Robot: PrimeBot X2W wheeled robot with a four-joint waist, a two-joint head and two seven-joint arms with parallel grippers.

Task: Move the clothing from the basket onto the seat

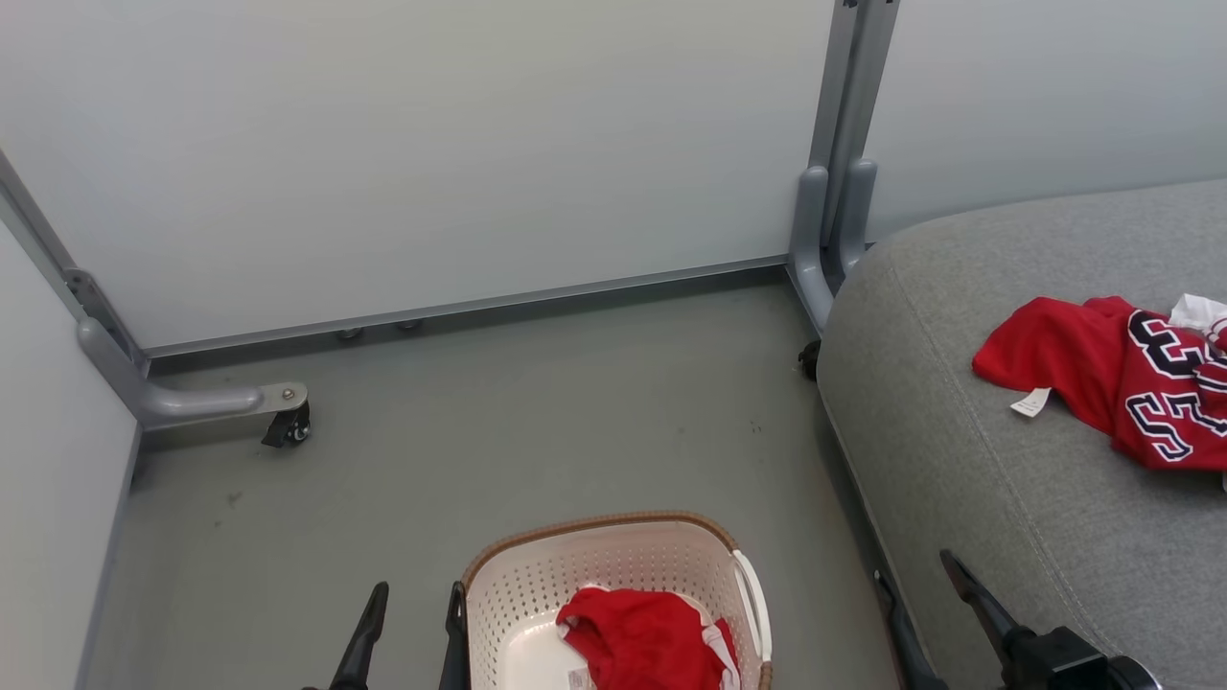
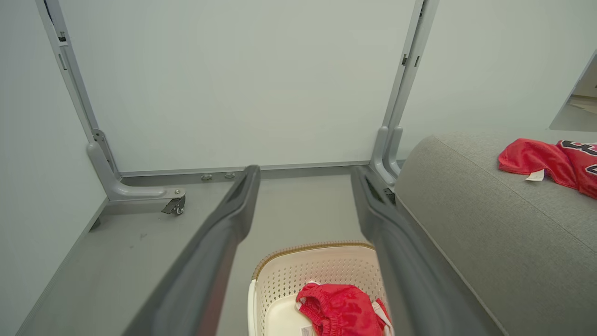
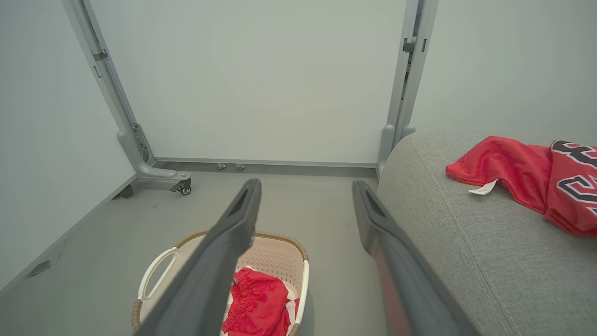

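Red cloth lies in two places: the jersey (image 1: 1112, 374) is spread on the grey seat (image 1: 1007, 498), well back from its rounded edge, while the shorts (image 1: 642, 637) sit bunched in the basket (image 1: 613, 537) on the floor (image 1: 575, 412), just beside the seat. So the step in hand looks to be fetching the shorts.

The left claw (image 1: 419, 599) is spread wide and empty, one finger over the floor and the other at the basket's left wall. The right claw (image 1: 914, 570) is just as wide and empty, at the seat's front edge to the right of the basket.

To do this well, the left claw seems the better placed. It should shift right over the heap, drop straight down inside the rim, and pinch the highest fold rather than a loose edge, keeping its fingers off the perforated walls so the basket is not dragged. It should lift until the cloth clears the rim before swinging towards the seat.

The shorts are crumpled, so their true length is hard to read. The heap runs roughly across the basket, pressed towards its right wall, with white trim on that side. The jersey lies numbers up, stretched along the seat with its tag end towards the basket.
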